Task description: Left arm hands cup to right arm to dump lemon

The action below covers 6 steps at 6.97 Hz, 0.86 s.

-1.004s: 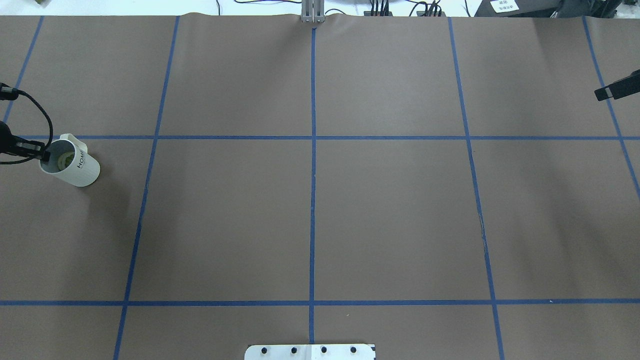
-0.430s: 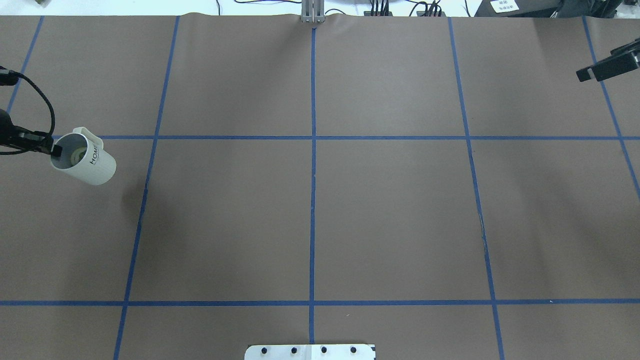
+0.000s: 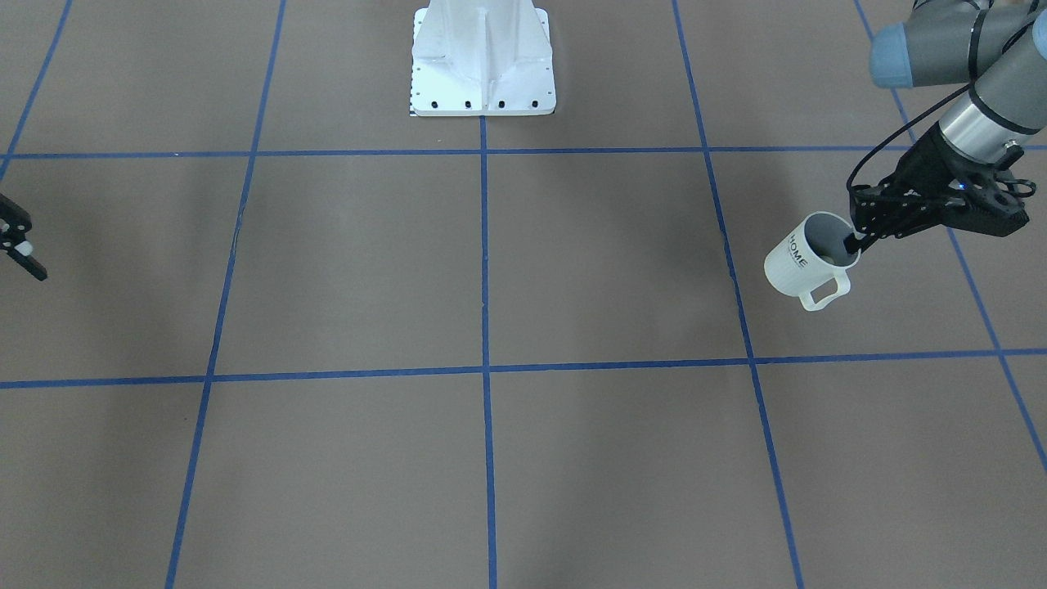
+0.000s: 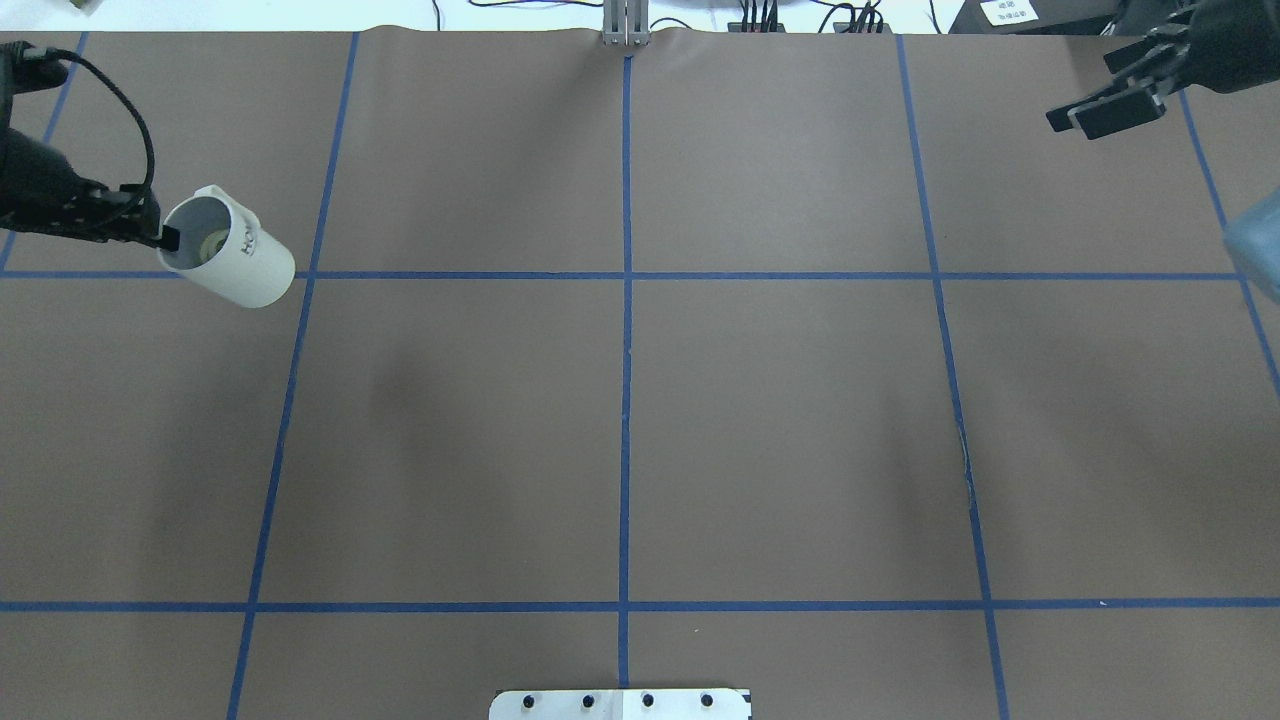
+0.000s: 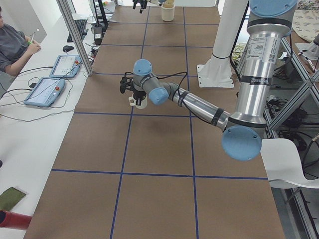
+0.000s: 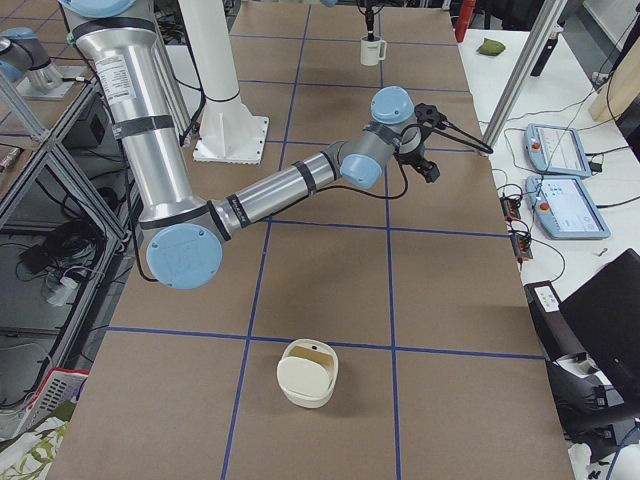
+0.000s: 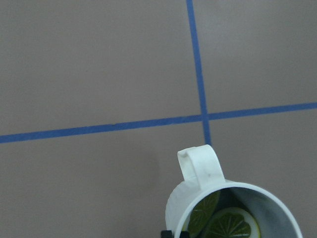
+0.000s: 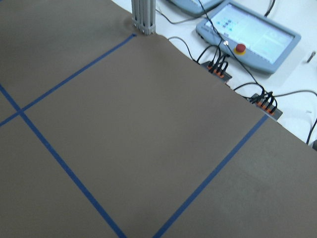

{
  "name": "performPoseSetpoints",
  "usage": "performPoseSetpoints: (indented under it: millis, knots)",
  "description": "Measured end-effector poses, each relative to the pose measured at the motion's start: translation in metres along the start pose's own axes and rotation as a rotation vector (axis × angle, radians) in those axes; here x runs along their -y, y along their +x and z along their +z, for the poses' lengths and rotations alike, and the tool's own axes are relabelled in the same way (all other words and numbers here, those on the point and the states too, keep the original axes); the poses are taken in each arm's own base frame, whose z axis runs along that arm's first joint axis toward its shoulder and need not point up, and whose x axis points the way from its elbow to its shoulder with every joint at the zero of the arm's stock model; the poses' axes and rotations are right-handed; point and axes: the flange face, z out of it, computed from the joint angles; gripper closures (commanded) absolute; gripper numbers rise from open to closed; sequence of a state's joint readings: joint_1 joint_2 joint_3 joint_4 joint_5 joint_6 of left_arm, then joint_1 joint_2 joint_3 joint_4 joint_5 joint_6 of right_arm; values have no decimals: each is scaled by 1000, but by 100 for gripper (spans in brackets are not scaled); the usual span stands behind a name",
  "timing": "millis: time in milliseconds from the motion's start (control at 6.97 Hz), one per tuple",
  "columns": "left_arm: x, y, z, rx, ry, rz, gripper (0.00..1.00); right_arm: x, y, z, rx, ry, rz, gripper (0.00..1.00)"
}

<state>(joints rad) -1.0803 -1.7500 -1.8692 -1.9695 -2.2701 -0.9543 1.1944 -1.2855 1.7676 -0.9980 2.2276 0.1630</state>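
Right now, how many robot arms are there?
2 at the table. The left arm is over the table's left side, the left gripper pinching the cup's rim. The right arm is toward the far right corner, the right gripper empty. Part of another shows in the background.

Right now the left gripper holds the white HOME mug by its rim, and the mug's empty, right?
Not empty: the left wrist view shows lemon slices in the cup. The left gripper does hold its rim.
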Motion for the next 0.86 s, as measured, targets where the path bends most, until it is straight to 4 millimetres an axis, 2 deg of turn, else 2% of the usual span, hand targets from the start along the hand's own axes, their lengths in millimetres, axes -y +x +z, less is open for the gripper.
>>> performPoseSetpoints:
  millis: [143,287,573,860]
  knots:
    - [14,33,-8,-39,23,-64,100,14,-25,24,-36,49,-46,2]
    - [26,66,-16,-77,40,-127,100,30,-59,50,-71,104,-72,2]
    - [57,134,-25,-149,55,-264,100,48,-140,92,-106,252,-97,2]
    - [79,193,-23,-195,44,-351,100,57,-228,124,-124,420,-100,2]
